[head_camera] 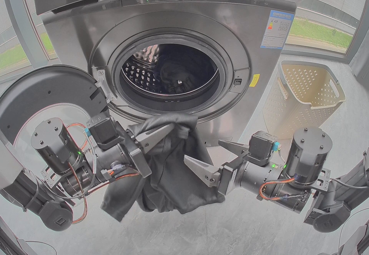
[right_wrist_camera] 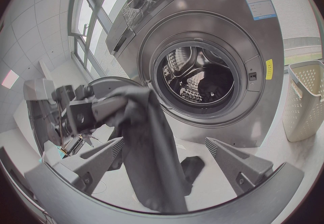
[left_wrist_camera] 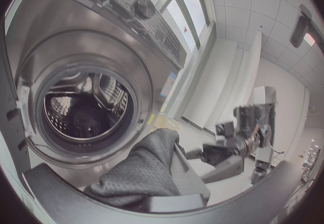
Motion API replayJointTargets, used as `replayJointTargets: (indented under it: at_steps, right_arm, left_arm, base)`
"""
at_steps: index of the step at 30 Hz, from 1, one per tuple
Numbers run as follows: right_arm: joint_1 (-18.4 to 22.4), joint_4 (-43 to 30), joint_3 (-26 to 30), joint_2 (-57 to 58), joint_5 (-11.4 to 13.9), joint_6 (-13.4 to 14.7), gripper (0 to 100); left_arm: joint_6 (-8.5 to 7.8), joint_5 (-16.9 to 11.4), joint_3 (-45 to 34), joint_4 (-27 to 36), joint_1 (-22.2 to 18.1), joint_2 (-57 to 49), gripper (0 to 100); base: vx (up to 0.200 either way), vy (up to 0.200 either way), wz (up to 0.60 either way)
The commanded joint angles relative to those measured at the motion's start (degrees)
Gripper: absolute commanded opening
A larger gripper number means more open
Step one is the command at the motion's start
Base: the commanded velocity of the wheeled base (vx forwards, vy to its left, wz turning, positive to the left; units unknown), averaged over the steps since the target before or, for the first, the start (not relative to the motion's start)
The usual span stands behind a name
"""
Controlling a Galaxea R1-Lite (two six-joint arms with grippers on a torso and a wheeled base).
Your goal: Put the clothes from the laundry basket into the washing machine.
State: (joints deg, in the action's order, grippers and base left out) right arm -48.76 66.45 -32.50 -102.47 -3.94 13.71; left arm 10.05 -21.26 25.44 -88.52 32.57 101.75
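Grey washer door point(head_camera: 42, 90): round, swung fully open at far L, hinged on L edge of the opening.
L gripper point(head_camera: 169, 129): in front of and just below the opening; fingers clamped on top fold of the garment, cloth bunched over them.
Garment point(head_camera: 173, 182): dark grey, mesh-like weave. Hangs from L gripper, clear of the floor point(head_camera: 215, 229), outside the drum. Top fold sits vs. lower rim of the opening; loose end dangles btwn the two grippers.
Washing machine point(head_camera: 173, 17): silver front-loader, opening faces the robot.
Drum point(head_camera: 138, 71): perforated steel; holds a dark clothing item point(head_camera: 180, 71), lying low, centre-R.
R gripper point(head_camera: 203, 151): jaws spread wide, holding nothing; just beside garment's R edge. Can't tell if it touches the cloth.
Laundry basket point(head_camera: 307, 94): cream perforated plastic, upright on floor, near R side of machine.
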Motion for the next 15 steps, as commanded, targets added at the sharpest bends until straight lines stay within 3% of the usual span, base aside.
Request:
replayJointTargets:
  at_steps: [1, 5, 15]
  right_arm:
    - [1.65, 2.98, 4.38, -2.03, 0.16, -3.87, 100]
    - [2.8, 6.5, 4.46, -4.75, 0.16, -5.45, 100]
    - [6.05, 12.12, 4.11, -8.71, 0.42, -6.24, 100]
  left_arm:
    - [0.59, 3.42, 3.65, 0.01, 0.21, 0.2, 0]
    - [0.5, 4.12, 4.0, 0.01, 0.3, -0.15, 0]
    - [0.33, 3.33, 3.65, -0.08, 0.21, -1.82, 0]
  base:
    - [0.0, 0.0, 0.0]
    - [0.0, 0.0, 0.0]
    - [0.0, 0.0, 0.0]
